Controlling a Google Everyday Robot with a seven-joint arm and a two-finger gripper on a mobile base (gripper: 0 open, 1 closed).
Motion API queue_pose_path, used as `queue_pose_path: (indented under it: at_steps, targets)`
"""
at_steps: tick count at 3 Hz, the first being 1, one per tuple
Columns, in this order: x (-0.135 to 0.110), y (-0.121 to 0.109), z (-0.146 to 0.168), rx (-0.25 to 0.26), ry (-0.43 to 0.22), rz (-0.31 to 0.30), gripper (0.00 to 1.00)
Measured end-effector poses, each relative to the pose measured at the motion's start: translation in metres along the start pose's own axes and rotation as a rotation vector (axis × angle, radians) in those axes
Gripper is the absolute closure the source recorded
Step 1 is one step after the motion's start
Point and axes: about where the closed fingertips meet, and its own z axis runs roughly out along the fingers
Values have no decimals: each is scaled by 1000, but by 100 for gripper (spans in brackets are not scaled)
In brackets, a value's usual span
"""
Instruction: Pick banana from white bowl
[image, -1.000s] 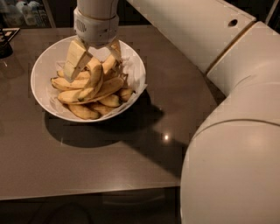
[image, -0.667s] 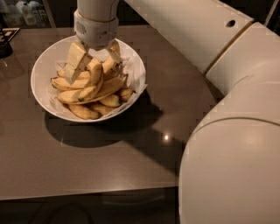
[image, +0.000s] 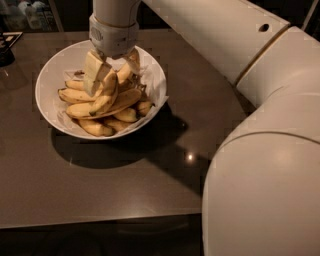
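Observation:
The white bowl (image: 50, 80) stands on the dark table at the upper left and holds a pile of yellow bananas (image: 95, 127). My gripper (image: 114, 79) reaches straight down into the bowl from above. Its fingers (image: 95, 72) are closing around the curved banana (image: 106, 96), which lies tilted between them, its dark tip pointing down and left over the pile. The banana's upper end is hidden behind the fingers.
The dark table (image: 125, 185) stretches in front of and to the right of the bowl, with its front edge near the bottom. My large white arm (image: 260, 150) fills the right side. A dark object (image: 6, 50) sits at the far left edge.
The gripper has shifted slightly to the right over the bowl, and the curved banana still lies on top of the pile.

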Motion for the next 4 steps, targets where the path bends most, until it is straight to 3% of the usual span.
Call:
queue_pose_path:
  at_steps: [3,4]
  targets:
    - [-8,0,-2,0,-27,-2,98]
    - [-7,5,-15,34,-61,-29,100]
